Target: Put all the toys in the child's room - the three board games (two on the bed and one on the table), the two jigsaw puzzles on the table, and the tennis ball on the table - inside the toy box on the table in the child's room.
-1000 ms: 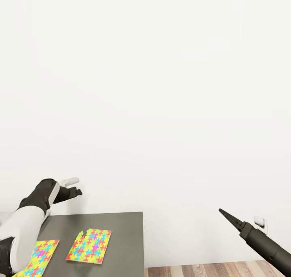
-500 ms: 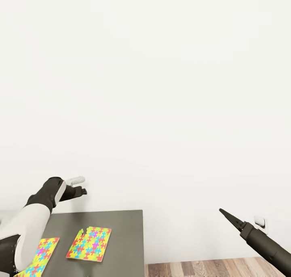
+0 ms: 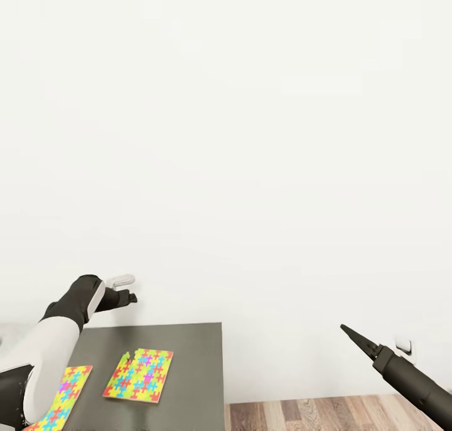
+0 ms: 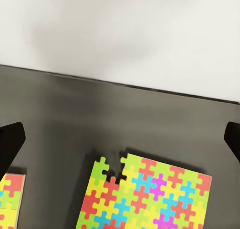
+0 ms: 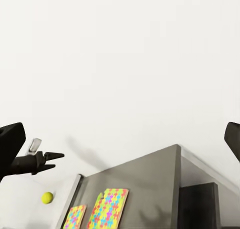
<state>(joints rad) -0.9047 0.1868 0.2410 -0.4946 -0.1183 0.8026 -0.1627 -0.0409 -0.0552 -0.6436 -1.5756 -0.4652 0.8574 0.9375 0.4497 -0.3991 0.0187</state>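
1. On the dark grey bench (image 3: 188,362), two jigsaw puzzles are lying flat: one puzzle (image 3: 139,376) near the middle, and a second puzzle (image 3: 63,396) beside it, partly hidden by the left arm (image 3: 44,355).
2. Both are showing interlocking pieces in yellow, red, blue, green and pink; the middle one is missing a piece at its far edge, as the left wrist view is showing (image 4: 145,199).
3. A tennis ball (image 5: 47,197) is sitting on the paler part of the bench, beyond the second puzzle.
4. The left pincer (image 3: 129,297) is hovering above the far edge of the bench, close to the white wall (image 3: 251,136); its fingers are standing wide apart in the wrist view.
5. The right pincer (image 3: 346,330) is hanging off the bench side, over the wood floor (image 3: 314,415), well apart from the puzzles; its fingers are spread and holding nothing.
6. Bare bench is lying around the middle puzzle up to the right edge.
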